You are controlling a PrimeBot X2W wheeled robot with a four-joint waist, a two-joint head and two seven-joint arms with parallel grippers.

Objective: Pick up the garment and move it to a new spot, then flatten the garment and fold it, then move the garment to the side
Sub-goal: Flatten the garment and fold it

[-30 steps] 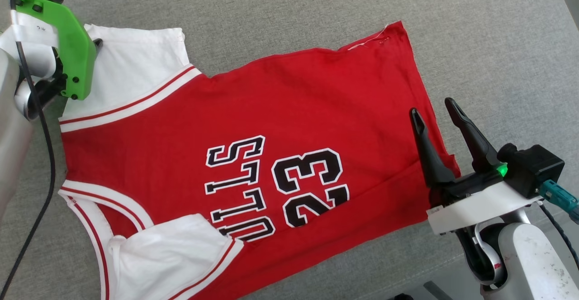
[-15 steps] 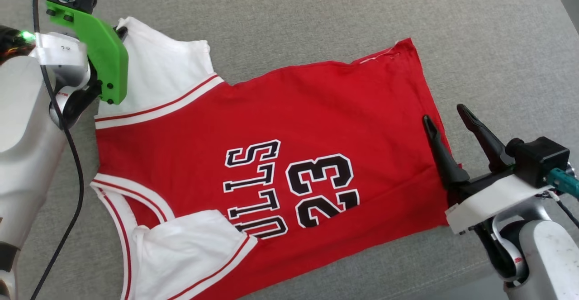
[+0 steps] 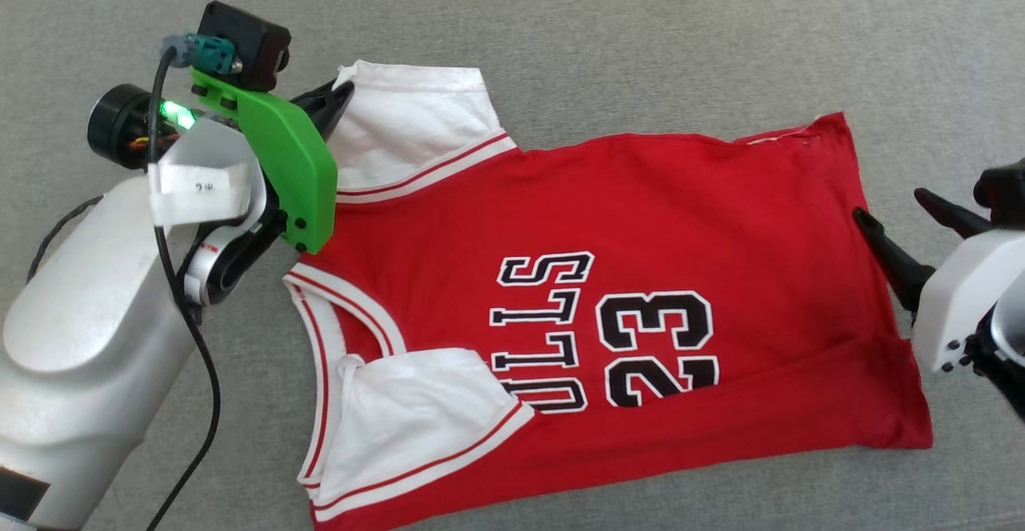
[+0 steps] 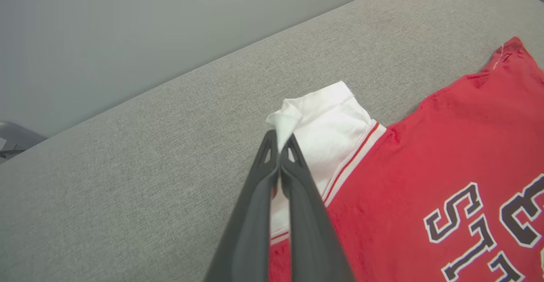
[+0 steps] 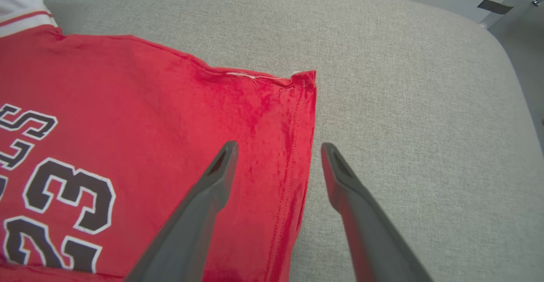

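Looking down from the head: the garment (image 3: 608, 299) lay spread, print up, on the grey cushion (image 3: 641, 50). The left gripper (image 3: 340, 94) sat at the garment's far sleeve (image 3: 416, 126), and the right gripper (image 3: 889, 207) at the garment's hem.
Near sleeve (image 3: 416, 419), head view: folded in over the garment's chest, covering the start of the lettering.
Left wrist view, jaws: pressed together on a small pinch of the far sleeve's corner, with cloth puckered up just past the tips.
Left wrist view, risk: the bite looked thin to me. A quick pull could have dragged the corner free, or hauled the whole garment askew instead of smoothing it.
Right wrist view, jaws: spread wide and holding nothing, one finger above the garment's red cloth, the other above bare cushion, the hem running between them.
Right wrist view, risk: with the hem unpinned, a tug at the far sleeve would likely have slid and bunched the garment. A careless close might have caught only one layer.
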